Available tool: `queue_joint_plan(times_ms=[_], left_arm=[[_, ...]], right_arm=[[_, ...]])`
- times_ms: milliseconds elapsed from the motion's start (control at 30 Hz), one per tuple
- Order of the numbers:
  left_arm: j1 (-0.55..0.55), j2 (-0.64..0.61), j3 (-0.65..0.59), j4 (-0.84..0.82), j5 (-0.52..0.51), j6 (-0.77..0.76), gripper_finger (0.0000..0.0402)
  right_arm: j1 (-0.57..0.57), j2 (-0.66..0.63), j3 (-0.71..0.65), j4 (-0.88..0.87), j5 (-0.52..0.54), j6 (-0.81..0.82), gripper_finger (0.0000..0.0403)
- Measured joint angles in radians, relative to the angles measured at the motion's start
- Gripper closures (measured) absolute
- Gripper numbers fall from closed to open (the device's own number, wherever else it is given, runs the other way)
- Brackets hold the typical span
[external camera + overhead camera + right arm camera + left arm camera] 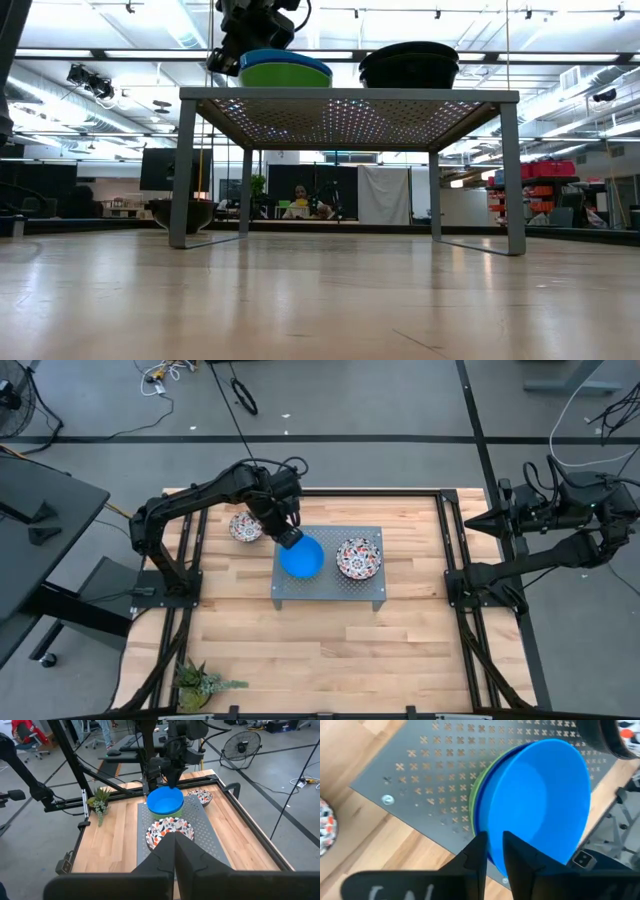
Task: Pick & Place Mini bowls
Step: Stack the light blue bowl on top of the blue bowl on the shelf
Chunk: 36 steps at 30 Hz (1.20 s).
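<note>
A bright blue mini bowl sits nested in a green bowl on the left part of the grey perforated tray. A white patterned bowl stands on the tray's right part. Another patterned bowl rests on the wood just left of the tray. My left gripper points steeply down at the blue bowl's left rim, slightly open, one finger inside the bowl and one outside. My right gripper is shut and empty, held high off the table's right edge. My left gripper straddles the blue bowl's rim from above, on the side toward the table's left. A strip of blue shows between the two fingers. Whether either finger touches the rim I cannot tell. The bowl sits level in the green one.
The tray stands raised on legs with open room beneath it. A small spiky plant stands at the near left corner. Black frame rails run along both table sides. Bare wood lies in front of the tray.
</note>
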Motion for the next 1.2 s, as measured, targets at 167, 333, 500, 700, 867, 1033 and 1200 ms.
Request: queue_joint_plan(times_ms=[167, 333, 500, 700, 867, 1033, 1200], left_arm=[[0.000, 0.000, 0.000, 0.000, 0.030, 0.000, 0.0325], [0.000, 0.000, 0.000, 0.000, 0.030, 0.005, 0.0324], [0.001, -0.001, 0.000, 0.000, 0.022, 0.026, 0.0323], [0.001, -0.001, 0.000, 0.000, 0.001, 0.044, 0.0300], [0.001, -0.001, 0.000, 0.000, 0.000, 0.050, 0.0257], [0.003, -0.014, 0.001, 0.001, 0.041, 0.058, 0.0229], [0.003, -0.048, 0.001, -0.002, 0.051, 0.062, 0.0225]], right_arm=[[0.000, 0.000, 0.000, 0.000, 0.000, 0.000, 0.0396], [0.000, 0.000, 0.000, 0.000, 0.000, 0.000, 0.0396], [0.000, 0.000, 0.000, 0.000, 0.000, 0.000, 0.0396], [0.000, 0.000, 0.000, 0.000, 0.000, 0.000, 0.0396], [0.000, 0.000, 0.000, 0.000, 0.000, 0.000, 0.0396], [0.000, 0.000, 0.000, 0.000, 0.000, 0.000, 0.0396], [0.000, 0.000, 0.000, 0.000, 0.000, 0.000, 0.0396]])
